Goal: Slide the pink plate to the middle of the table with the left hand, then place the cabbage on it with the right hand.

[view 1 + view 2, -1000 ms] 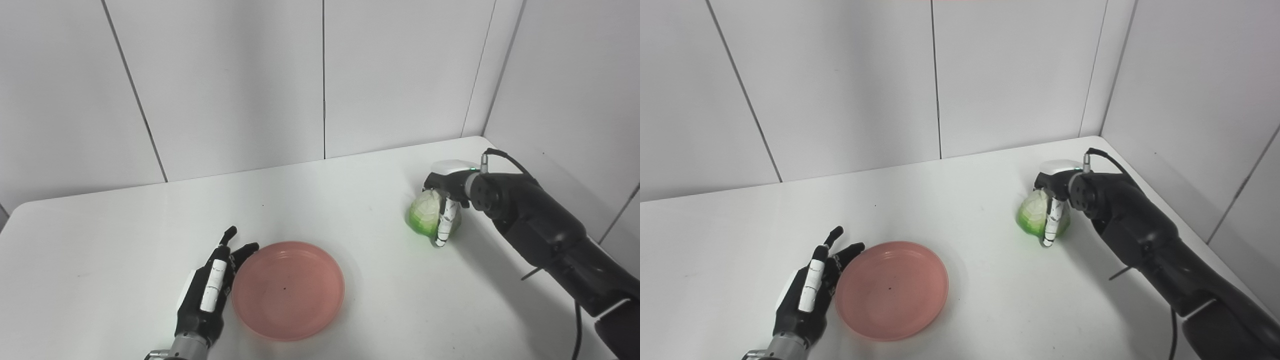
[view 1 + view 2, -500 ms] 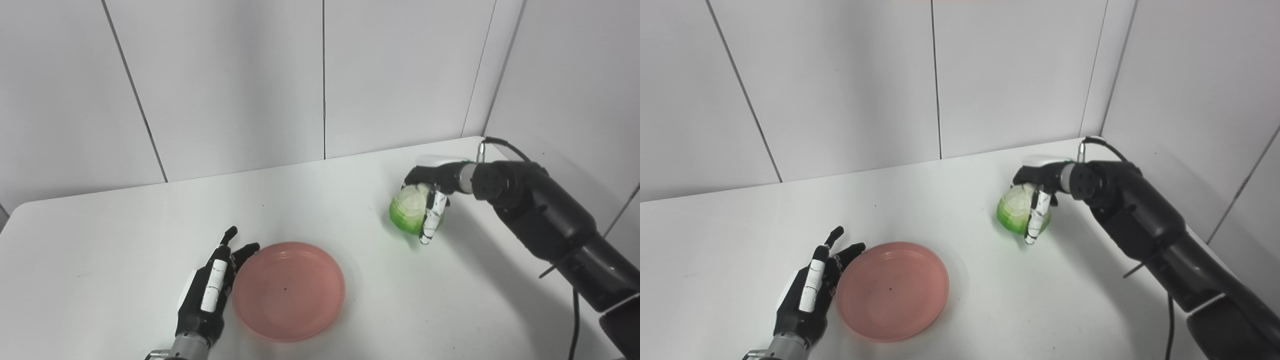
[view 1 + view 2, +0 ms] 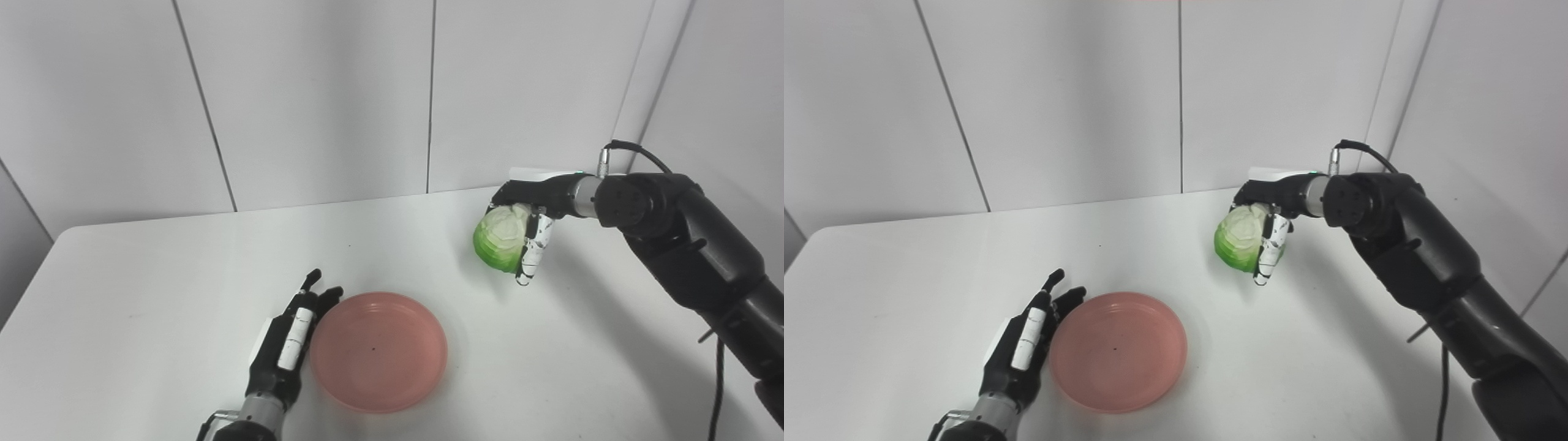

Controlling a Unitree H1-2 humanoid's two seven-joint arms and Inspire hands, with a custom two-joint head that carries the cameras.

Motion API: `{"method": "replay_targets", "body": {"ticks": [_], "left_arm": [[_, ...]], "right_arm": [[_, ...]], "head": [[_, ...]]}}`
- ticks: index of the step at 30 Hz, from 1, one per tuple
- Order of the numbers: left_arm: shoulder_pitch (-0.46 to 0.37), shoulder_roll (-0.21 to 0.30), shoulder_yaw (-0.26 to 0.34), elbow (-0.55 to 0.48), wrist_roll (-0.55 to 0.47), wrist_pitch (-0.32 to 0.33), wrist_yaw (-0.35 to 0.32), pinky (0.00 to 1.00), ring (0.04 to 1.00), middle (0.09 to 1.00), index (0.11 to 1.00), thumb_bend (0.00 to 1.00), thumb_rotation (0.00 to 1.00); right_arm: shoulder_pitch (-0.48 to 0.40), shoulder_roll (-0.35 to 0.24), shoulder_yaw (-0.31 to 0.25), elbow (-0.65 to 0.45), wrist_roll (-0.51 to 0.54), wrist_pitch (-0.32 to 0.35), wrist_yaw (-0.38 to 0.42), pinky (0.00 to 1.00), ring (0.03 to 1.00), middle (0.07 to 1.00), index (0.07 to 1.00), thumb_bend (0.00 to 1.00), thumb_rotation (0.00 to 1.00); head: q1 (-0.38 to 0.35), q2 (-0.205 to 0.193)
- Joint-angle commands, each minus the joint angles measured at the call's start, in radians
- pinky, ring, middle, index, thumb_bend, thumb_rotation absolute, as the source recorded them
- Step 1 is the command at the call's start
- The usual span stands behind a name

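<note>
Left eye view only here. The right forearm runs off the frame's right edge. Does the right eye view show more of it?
Observer: Yes. In the right eye view the right forearm is in frame down to the bottom right corner. The right robot hand is shut on the cabbage.
Operator: Anything behind the arm on that side?
Observer: The right wall shows a slanted panel seam low at the frame edge. Your view lacks it.

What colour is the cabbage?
Bright green, paler and whitish on top; the cabbage shows best in the left eye view.
</note>
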Motion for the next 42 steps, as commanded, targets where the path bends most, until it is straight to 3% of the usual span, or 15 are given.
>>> {"method": "replay_targets", "body": {"ticks": [1,7,18,24,29,34,42], "left_arm": [[0.021,-0.034,-0.024,0.038,0.028,0.000,0.011,0.89,0.939,0.935,0.920,0.88,0.90],[0.021,-0.059,-0.026,0.054,0.065,-0.050,0.040,0.91,0.976,0.986,0.939,0.88,0.92],[0.018,-0.070,-0.030,0.063,0.083,-0.069,0.046,0.92,0.979,1.000,0.946,0.90,0.93],[0.017,-0.073,-0.028,0.067,0.080,-0.069,0.045,0.91,0.972,1.000,0.945,0.92,0.92],[0.017,-0.079,-0.032,0.054,0.090,-0.055,0.055,0.87,0.961,0.991,0.937,0.92,0.92],[0.014,-0.083,-0.033,0.049,0.091,-0.046,0.060,0.87,0.964,0.995,0.940,0.91,0.93],[0.012,-0.090,-0.025,0.042,0.085,-0.039,0.060,0.88,0.965,0.982,0.937,0.88,0.94]], "right_arm": [[-0.075,-0.005,-0.006,-0.058,0.006,-0.042,-0.007,0.24,0.336,0.442,0.529,0.53,0.01],[-0.087,0.039,0.006,-0.148,0.032,-0.010,0.010,0.31,0.394,0.453,0.510,0.53,0.01],[-0.078,0.117,0.053,-0.296,0.007,0.020,0.039,0.29,0.373,0.445,0.524,0.53,0.00],[-0.087,0.162,0.090,-0.313,-0.006,0.021,0.060,0.36,0.437,0.473,0.505,0.53,0.00],[-0.091,0.192,0.128,-0.310,-0.019,0.008,0.072,0.31,0.396,0.463,0.512,0.53,0.00],[-0.082,0.205,0.158,-0.305,-0.035,0.010,0.083,0.37,0.433,0.468,0.511,0.53,0.00],[-0.054,0.224,0.201,-0.278,-0.075,0.006,0.091,0.35,0.428,0.469,0.513,0.53,0.00]], "head": [[0.018,0.000],[0.045,-0.003],[0.070,-0.009],[0.076,-0.005],[0.083,0.004],[0.087,0.009],[0.091,0.016]]}}
